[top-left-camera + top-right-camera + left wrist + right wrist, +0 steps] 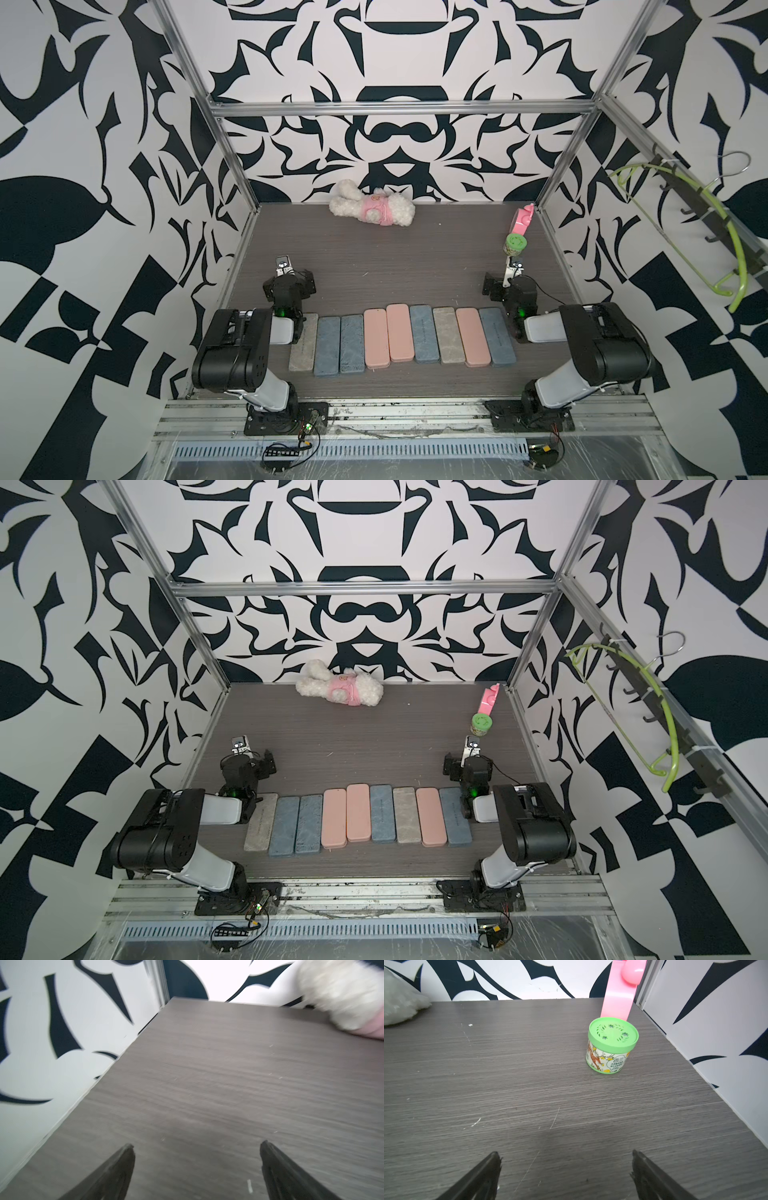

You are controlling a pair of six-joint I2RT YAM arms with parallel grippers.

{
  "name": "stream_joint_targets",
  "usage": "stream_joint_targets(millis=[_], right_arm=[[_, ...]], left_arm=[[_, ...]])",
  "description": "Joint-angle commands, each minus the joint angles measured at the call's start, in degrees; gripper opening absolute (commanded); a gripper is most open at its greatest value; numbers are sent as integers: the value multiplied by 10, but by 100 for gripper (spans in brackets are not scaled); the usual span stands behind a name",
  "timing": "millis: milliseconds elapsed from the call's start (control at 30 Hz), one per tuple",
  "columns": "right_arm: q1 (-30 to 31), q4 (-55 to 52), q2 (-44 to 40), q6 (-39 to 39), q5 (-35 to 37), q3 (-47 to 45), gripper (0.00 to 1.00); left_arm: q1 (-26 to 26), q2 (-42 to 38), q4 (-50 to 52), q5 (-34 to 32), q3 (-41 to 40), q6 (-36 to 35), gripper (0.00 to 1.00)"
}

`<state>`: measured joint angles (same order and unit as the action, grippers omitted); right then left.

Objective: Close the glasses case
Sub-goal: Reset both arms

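Several flat glasses cases lie side by side in a row near the table's front edge in both top views, from a beige one (pixel 303 343) at the left to a blue one (pixel 496 336) at the right. Two pink ones (pixel 376 338) (pixel 400 332) sit in the middle, one showing a stepped lip at its near end. No lid stands up. My left gripper (pixel 196 1145) hovers open over bare table behind the row's left end. My right gripper (pixel 565 1153) is open behind the right end. Neither touches a case, and no case appears in the wrist views.
A white plush toy in pink (pixel 372 208) lies against the back wall. A green-lidded tub (pixel 612 1045) and a pink object (pixel 616 1001) stand in the far right corner, ahead of my right gripper. Metal frame posts and patterned walls close in the table's sides.
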<state>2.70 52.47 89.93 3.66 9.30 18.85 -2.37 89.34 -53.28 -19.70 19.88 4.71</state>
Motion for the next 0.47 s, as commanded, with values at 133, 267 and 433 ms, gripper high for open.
stream_joint_targets(millis=[133, 267, 433], right_arm=[[0, 4, -10, 1, 15, 10, 100], [1, 3, -8, 2, 9, 13, 100], [1, 2, -12, 1, 9, 11, 100]], left_arm=[[0, -1, -20, 38, -1, 10, 99], [0, -6, -7, 37, 2, 12, 99], [0, -11, 2, 37, 3, 14, 99]])
